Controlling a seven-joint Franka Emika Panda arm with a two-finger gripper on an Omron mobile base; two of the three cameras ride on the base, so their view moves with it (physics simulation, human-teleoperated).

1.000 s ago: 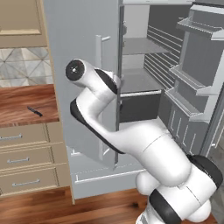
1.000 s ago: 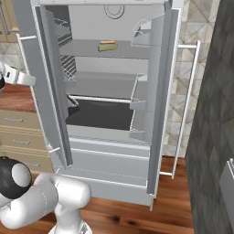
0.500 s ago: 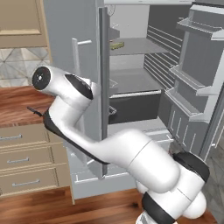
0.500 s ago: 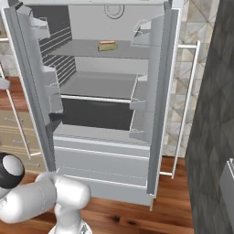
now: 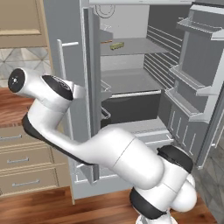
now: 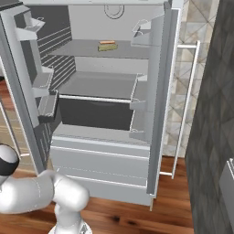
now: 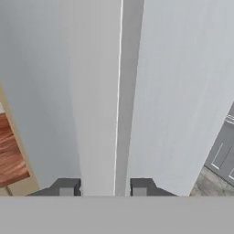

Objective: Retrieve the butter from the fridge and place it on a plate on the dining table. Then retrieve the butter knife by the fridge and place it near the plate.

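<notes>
The fridge (image 5: 131, 109) (image 6: 105, 132) stands with both doors swung open. On its upper shelf lies the butter (image 5: 117, 46) (image 6: 108, 46), a small olive-yellow stick. In the hand view my gripper (image 7: 103, 187) is shut around the left door's white vertical handle (image 7: 98, 114), one fingertip on each side of the bar. In the left base view my arm bends across the outer face of that left door (image 5: 72, 70), far from the butter. The butter knife is hidden behind my arm. The plate and the dining table are out of view.
Beige drawers (image 5: 26, 162) under a wood-topped counter (image 5: 8, 109) stand left of the fridge. The open right door (image 5: 197, 87) (image 6: 160, 91) with its shelves juts out. A dark wall (image 6: 210, 119) closes the right side. Fridge drawers (image 6: 100, 160) sit below the shelves.
The left fridge door has swung wider open with my gripper on its handle. My arm has swept left with it, and the inside shelves and butter now show in the left base view.
</notes>
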